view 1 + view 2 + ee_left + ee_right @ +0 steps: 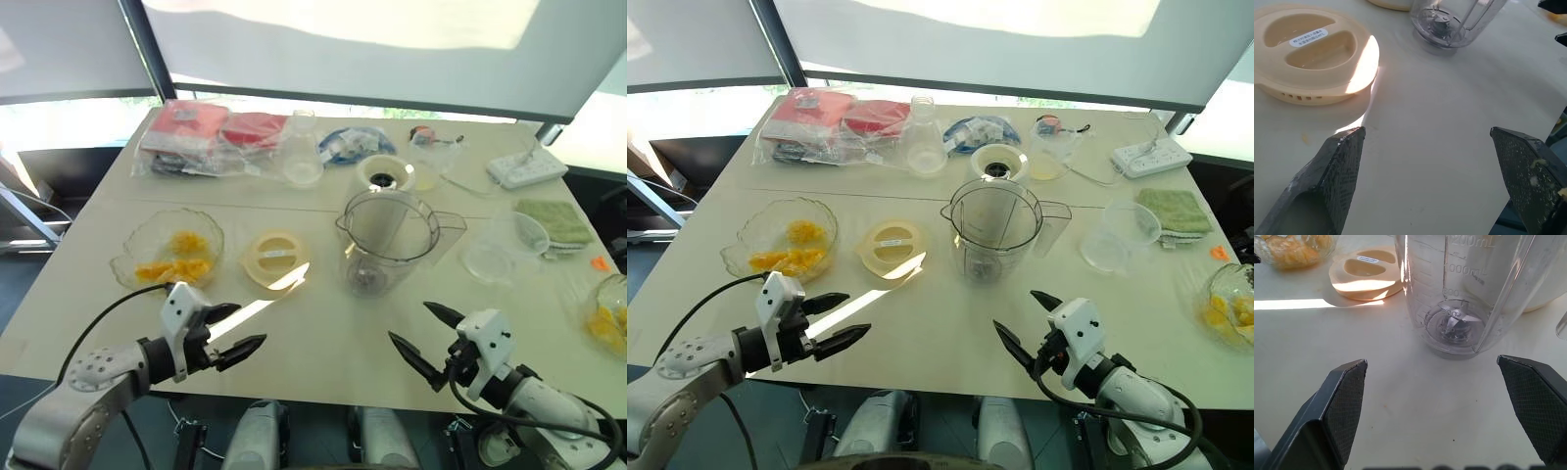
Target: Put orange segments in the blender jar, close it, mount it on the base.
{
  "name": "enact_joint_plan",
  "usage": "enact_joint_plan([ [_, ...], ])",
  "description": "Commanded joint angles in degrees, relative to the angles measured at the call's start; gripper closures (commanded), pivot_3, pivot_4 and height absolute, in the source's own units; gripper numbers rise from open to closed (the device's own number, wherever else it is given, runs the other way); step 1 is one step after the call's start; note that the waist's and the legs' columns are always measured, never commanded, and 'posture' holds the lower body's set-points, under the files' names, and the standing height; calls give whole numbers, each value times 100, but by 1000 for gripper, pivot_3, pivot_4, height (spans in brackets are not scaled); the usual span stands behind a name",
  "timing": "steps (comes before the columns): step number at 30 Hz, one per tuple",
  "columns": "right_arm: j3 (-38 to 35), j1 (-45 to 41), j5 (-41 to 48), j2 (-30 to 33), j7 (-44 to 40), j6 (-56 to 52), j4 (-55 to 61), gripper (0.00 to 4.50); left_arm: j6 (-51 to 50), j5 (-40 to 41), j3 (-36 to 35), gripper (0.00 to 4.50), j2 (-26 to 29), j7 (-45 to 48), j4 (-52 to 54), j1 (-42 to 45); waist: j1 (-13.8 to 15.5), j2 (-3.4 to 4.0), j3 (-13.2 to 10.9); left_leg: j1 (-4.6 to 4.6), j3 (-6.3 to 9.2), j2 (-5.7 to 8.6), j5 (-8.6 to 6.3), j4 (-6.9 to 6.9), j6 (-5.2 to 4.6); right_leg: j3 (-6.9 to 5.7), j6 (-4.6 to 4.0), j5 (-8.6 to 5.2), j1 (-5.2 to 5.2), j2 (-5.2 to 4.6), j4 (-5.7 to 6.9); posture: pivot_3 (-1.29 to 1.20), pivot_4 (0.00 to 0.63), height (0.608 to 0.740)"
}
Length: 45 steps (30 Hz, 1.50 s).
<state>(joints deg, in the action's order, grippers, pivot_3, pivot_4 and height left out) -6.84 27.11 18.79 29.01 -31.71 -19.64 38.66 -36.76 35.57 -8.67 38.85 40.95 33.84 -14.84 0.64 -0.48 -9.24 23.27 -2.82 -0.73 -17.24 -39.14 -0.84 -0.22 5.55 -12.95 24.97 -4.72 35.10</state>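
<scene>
Lab-like room: plain table (323, 343), roller blinds (392, 59), power strip (526, 168), bagged supplies (191, 137).

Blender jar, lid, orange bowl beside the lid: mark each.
blender jar (389, 250), left eye view, clear front wall.
lid (275, 258), left eye view, middle of its top.
orange bowl (142, 238), left eye view, bare glass wall beside the fruit.

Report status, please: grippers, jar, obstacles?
Left gripper, right gripper open, empty. Blender jar upright, empty, lid beside it. Orange segments in glass bowl. Nothing blocks jar.
</scene>
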Motion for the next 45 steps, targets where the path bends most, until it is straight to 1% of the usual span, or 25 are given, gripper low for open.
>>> enact_joint_plan([
  [1,17,-44,10,0,33,11,194,35,78,10,-55,243,2,-20,157,49,0,0,0,-2,0,0,0,0,0,0,0,0,-2,1,0,0,150,740],
  [5,34,-83,14,15,44,-18,212,35,68,12,-61,243,15,-16,138,65,-1,0,0,-9,0,0,0,-1,0,0,0,0,-9,2,1,0,150,740],
  [8,-20,-204,172,134,-36,-228,318,35,110,-76,-125,243,157,72,-7,204,3,-1,0,-10,0,0,0,-2,0,0,0,0,-10,2,2,0,150,740],
  [9,-112,-296,351,266,-115,-457,383,35,131,-112,-184,243,283,167,-137,327,2,0,0,-10,0,0,0,-4,0,0,0,0,-10,3,3,0,150,740],
  [12,-471,-589,1098,776,-460,-1146,633,35,165,-152,-403,243,779,537,-564,748,2,-2,-1,-17,0,0,1,-7,-1,0,-3,2,-16,5,9,0,150,740],
  [16,-1012,-1130,2111,1486,-608,-2097,883,35,504,-373,-590,243,2015,1700,-1115,1307,-6,-12,-7,-23,1,-4,1,-7,-1,-2,-6,4,-17,13,10,0,150,740],
  [17,-1072,-1214,2257,1590,-599,-2239,908,35,564,-382,-590,243,2182,1866,-1208,1389,-1,-11,-7,-23,-1,-6,1,-5,-1,-2,-6,4,-16,14,7,0,150,740],
  [18,-1208,-1331,2523,1741,-599,-2434,952,35,666,-430,-575,243,2451,2109,-1550,1737,0,-9,-6,-22,-1,-6,1,-3,-1,-2,-6,4,-16,13,5,0,150,740],
  [21,-1477,-1595,3105,2024,-555,-2817,1045,35,1248,-894,-282,243,2972,2674,-2582,2672,19,-17,-12,-9,-1,-4,1,2,0,-6,-5,3,-8,14,0,0,150,740],
  [22,-1485,-1673,3214,2064,-500,-2895,1057,35,1434,-1032,-171,243,3023,2796,-2826,2855,13,-16,-12,-3,-1,-4,1,2,-1,-7,-5,3,-3,14,-2,0,150,740],
  [24,-1438,-1900,3610,1963,-251,-3011,1083,35,2168,-1503,333,243,3156,3493,-3740,3553,9,-16,-12,-5,-8,-2,1,2,-1,-6,-4,3,-6,13,-4,0,150,740],
  [27,-1254,-2000,3719,1997,-133,-3118,1133,35,3161,-2253,1061,243,2964,4134,-5150,4707,9,-17,-12,-5,-16,1,2,0,-2,-5,-4,4,-7,13,-3,0,150,740],
  [29,-1086,-1988,3482,2013,-57,-3074,1091,35,3823,-2854,1593,243,2512,4366,-6522,5770,28,-21,-12,-7,-21,5,2,-4,-3,-6,-3,4,-13,14,0,0,150,740],
  [31,-1030,-1990,3449,1990,48,-3061,1128,35,4637,-3366,1980,243,2135,4496,-7568,6458,53,-32,-12,-3,-20,20,3,-14,-4,-11,-2,5,-21,17,2,0,150,740],
  [32,-1039,-1997,3499,1973,99,-3068,1160,35,5004,-3551,2106,243,2008,4530,-7913,6648,40,-34,-12,-2,-22,23,3,-17,-4,-11,-1,6,-21,17,0,0,150,740],
  [35,-1078,-2006,3689,1926,293,-3095,1285,35,5876,-3967,2412,243,1572,4645,-8786,7067,8,-45,-17,1,-23,25,3,-18,-5,-8,1,7,-23,10,-2,0,150,740],
  [38,-1080,-1984,3923,1934,533,-3144,1485,35,6525,-4316,2611,243,1230,4566,-9416,7271,-1,-57,-23,2,-17,15,-1,-18,-11,-6,15,14,-19,8,-1,0,150,740],
  [42,-1171,-1992,4398,1950,993,-3133,1728,35,6951,-4746,2794,243,930,4295,-10039,7416,-1,-68,-29,2,-7,4,-2,-18,-13,-8,25,20,-13,13,8,0,150,740],
  [45,-1203,-1974,4546,2003,1261,-3102,1811,35,7139,-5052,2915,243,821,4053,-10320,7475,7,-73,-29,2,-2,1,-1,-18,-12,-10,25,20,-14,13,11,0,150,740],
])
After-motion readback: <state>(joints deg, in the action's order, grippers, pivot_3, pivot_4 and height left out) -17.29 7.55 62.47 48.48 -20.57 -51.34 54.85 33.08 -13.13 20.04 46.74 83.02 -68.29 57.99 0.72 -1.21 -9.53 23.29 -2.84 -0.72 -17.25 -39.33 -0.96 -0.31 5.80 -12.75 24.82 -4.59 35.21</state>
